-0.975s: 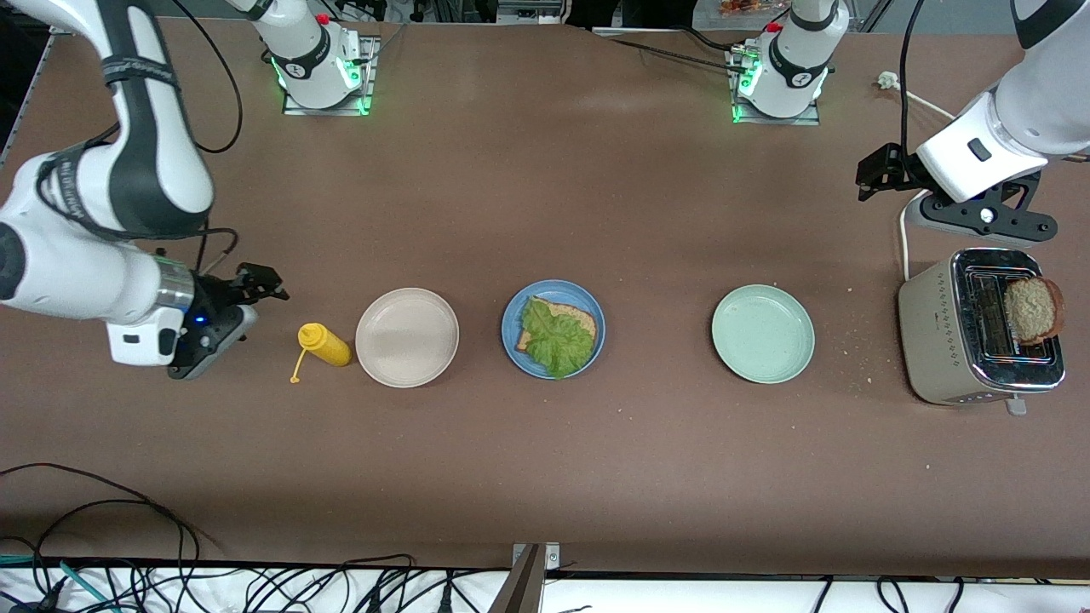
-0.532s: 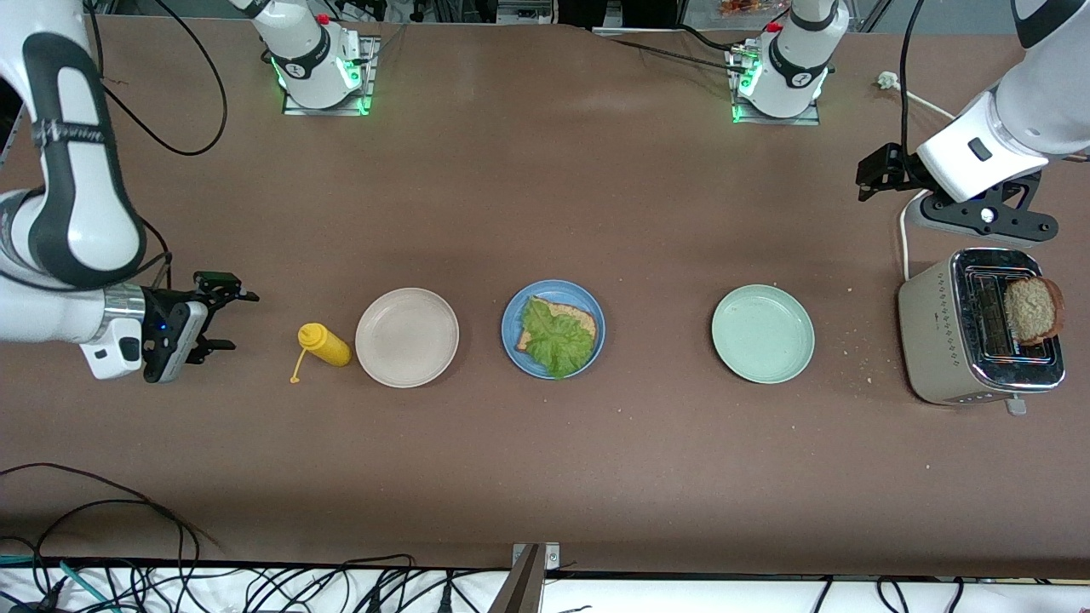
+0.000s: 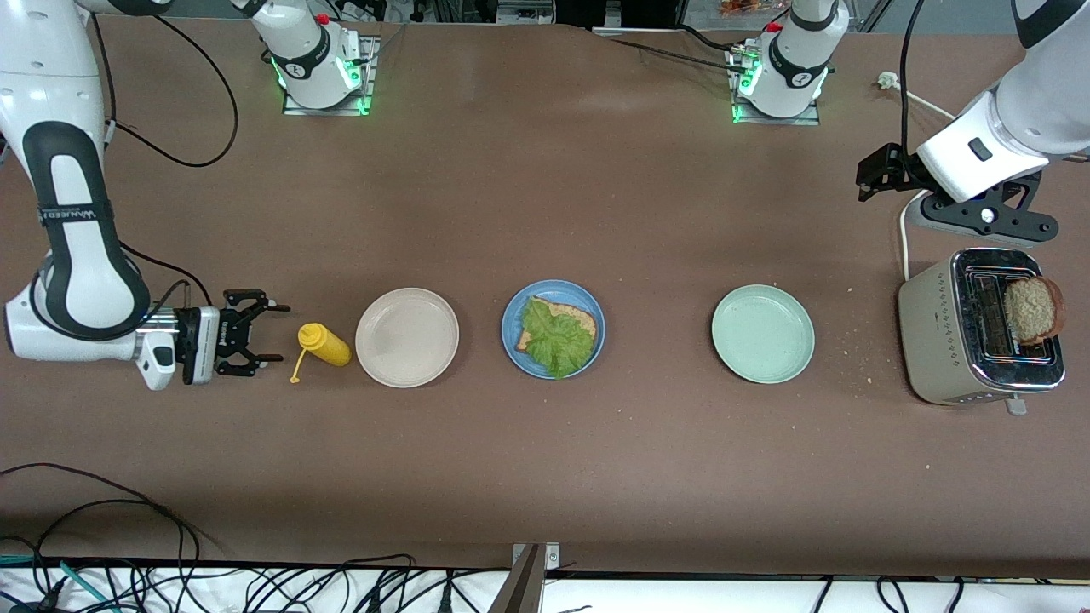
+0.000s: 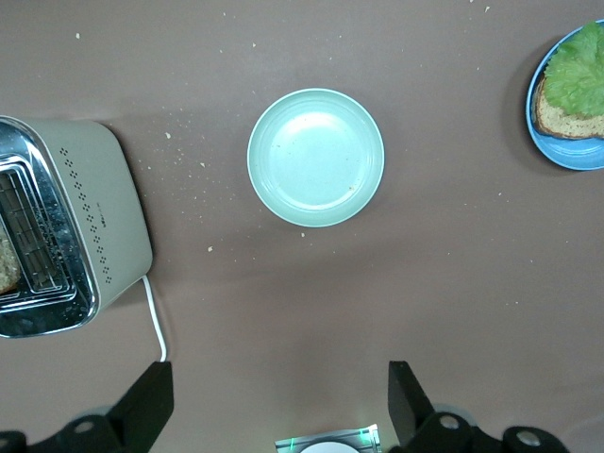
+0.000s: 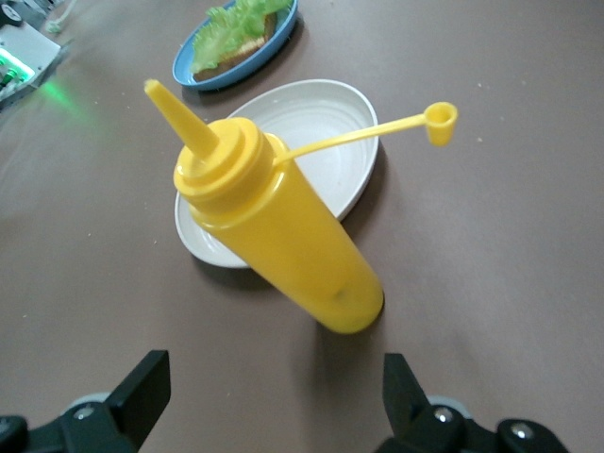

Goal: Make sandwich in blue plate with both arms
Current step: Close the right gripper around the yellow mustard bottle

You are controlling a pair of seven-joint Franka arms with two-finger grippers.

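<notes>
A: Where are your 2 grippers?

B: My right gripper (image 3: 266, 332) is low over the counter (image 3: 545, 477) at the right arm's end, turned sideways toward the yellow squeeze bottle (image 3: 325, 344), jaws apart and holding nothing. The bottle stands with its nozzle up, its cap dangling open on a thin tether, and it sits between my gripper and the beige-white plate (image 3: 407, 337), apart from my fingertips.

A: And the left one?

B: My left gripper (image 4: 278, 401) waits up over the counter at the left arm's end, above the stretch between the toaster (image 3: 979, 328) and its arm's base, jaws apart and holding nothing.

A: How does the sandwich look?

B: The blue plate (image 3: 553, 329) is at the middle of the counter, between the beige-white plate and the mint-green plate (image 3: 763, 333). On it lies 1 bread slice (image 3: 577, 318) with a ruffled lettuce leaf (image 3: 555, 338) over most of it. No top slice covers the leaf.

A: Any other bread?

B: Another slice (image 3: 1032, 310) sticks up out of 1 toaster slot. Crumbs are scattered on the counter near the toaster and the mint-green plate, which holds nothing.
</notes>
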